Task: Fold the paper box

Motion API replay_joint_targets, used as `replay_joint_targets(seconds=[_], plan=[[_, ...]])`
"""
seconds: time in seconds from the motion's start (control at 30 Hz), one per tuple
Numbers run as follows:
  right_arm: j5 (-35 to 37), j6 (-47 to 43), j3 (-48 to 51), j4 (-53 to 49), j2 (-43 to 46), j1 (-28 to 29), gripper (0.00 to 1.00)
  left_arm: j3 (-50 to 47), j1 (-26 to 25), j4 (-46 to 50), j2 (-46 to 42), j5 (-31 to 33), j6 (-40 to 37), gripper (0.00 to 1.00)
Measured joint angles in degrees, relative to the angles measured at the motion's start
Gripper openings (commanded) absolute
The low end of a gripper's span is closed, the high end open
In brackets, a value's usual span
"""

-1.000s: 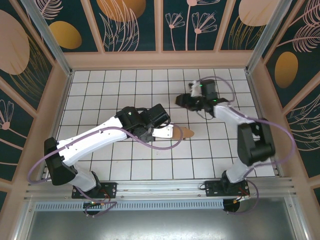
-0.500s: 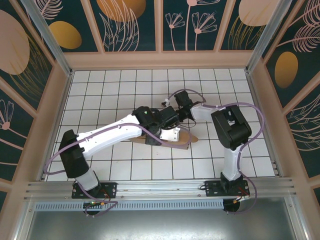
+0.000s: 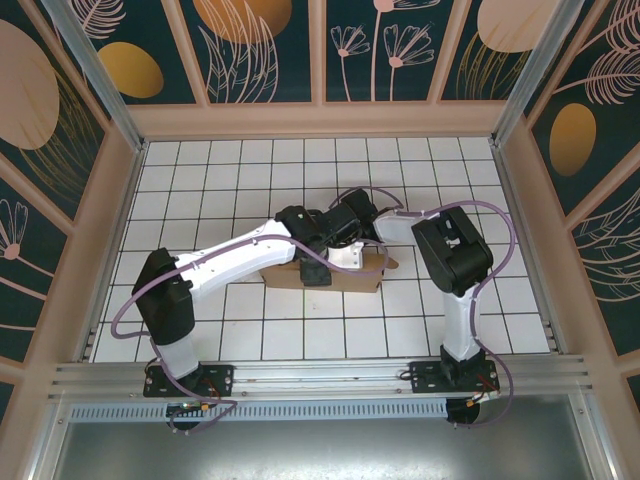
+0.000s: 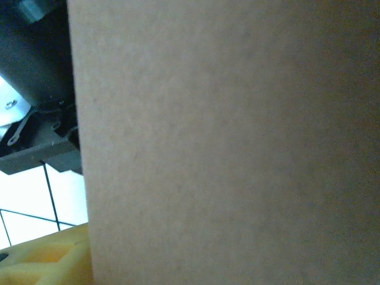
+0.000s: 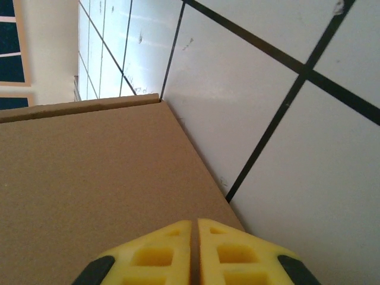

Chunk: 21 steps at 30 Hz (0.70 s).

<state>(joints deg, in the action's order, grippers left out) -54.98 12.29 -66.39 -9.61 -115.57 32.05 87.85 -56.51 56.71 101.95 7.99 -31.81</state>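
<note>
The paper box (image 3: 283, 275), plain brown cardboard, lies on the white tiled floor (image 3: 200, 200) in the middle, partly under both arms. My left gripper (image 3: 350, 258) reaches over it from the left. In the left wrist view a cardboard panel (image 4: 225, 142) stands right against the camera, and one yellow finger (image 4: 41, 264) shows far off to the left, so the jaws stand apart. My right gripper (image 5: 195, 224) is shut, its yellow tips together over a flat face of the paper box (image 5: 89, 178), close to that face's corner. Nothing shows between them.
The tiled floor is walled in by a wooden frame (image 3: 320, 120) at the back and both sides. A metal rail (image 3: 320, 385) runs along the near edge. Purple cables (image 3: 140, 300) loop off both arms. Bare tiles (image 5: 309, 166) lie just beside the box.
The right arm swung in from the back right to the box and its jaws closed. The left arm pushed further right over the cardboard and its jaws widened.
</note>
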Motion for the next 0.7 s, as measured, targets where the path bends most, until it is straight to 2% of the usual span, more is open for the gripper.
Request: replay_joint_targets(seconds=[0.13,0.27,0.37,0.43,0.47,0.57,0.7], plan=[[3.3,0.5,0.3,-0.1,0.9,-0.1,0.21,-4.0,0.0,-4.0,-0.7,-0.3,1.4,0.67],[8.5,3.2,3.1,0.9,7.6,-2.0,0.27,-8.3,0.0,-7.2,-2.2,-0.5,2.5,0.64],[13.0,6.4,5.9,2.9,15.7,-6.4,0.26,-9.6,0.0,-8.7,-2.5,-0.5,3.0,0.64],[16.1,8.5,7.5,4.1,21.2,-9.6,0.18,-9.9,0.0,-9.7,-2.6,-0.5,3.0,0.62],[17.6,9.7,8.4,4.5,24.5,-11.5,0.18,-10.0,0.1,-10.1,-2.6,-0.7,3.0,0.61],[21.0,12.1,10.1,4.6,31.6,-14.5,0.22,-9.9,0.9,-10.8,-2.6,-2.0,3.0,0.58],[23.6,12.8,11.2,2.4,37.4,-14.7,0.24,-8.4,3.3,-10.9,-1.4,-4.6,2.9,0.55]])
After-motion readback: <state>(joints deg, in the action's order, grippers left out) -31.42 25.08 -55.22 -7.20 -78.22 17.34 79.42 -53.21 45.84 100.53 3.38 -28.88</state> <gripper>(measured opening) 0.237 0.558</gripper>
